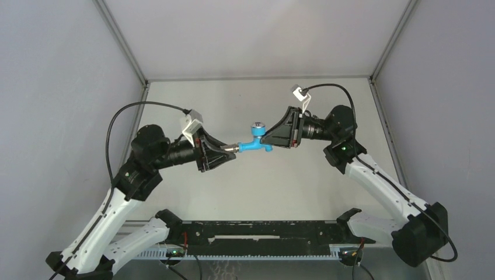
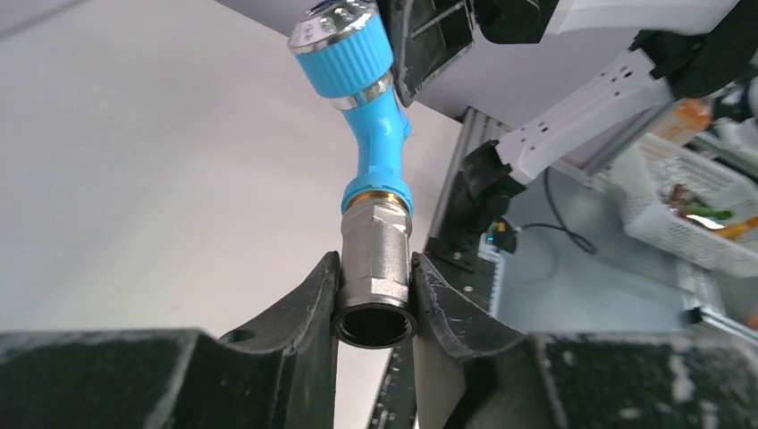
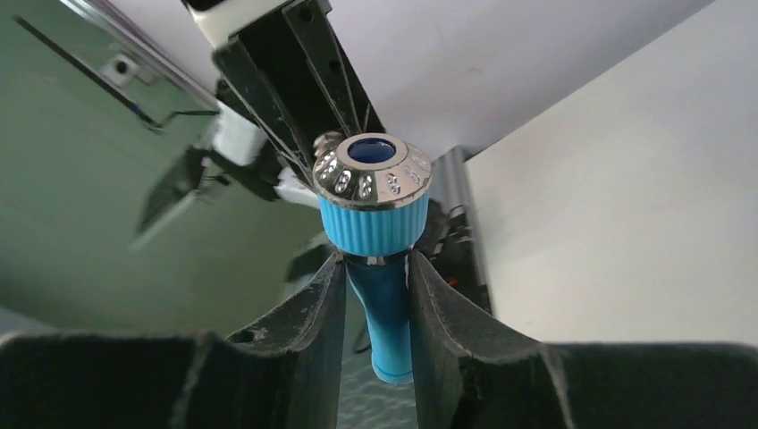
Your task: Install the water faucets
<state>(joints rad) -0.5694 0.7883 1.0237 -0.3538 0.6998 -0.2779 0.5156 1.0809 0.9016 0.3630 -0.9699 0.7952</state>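
Blue tap (image 1: 253,144) hangs between 2 arms, left gripper (image 2: 375,295) clamped on its silver fitting (image 2: 376,255), right gripper (image 3: 377,286) clamped on its stem: mid-screwing, likely needing a steady counter-twist next.

A pale table (image 1: 251,186) is stretching beyond a black rail (image 1: 262,232) lying along its near edge; the left arm base (image 1: 143,233) is sitting at the rail's left end, the right arm base (image 1: 373,224) opposite.
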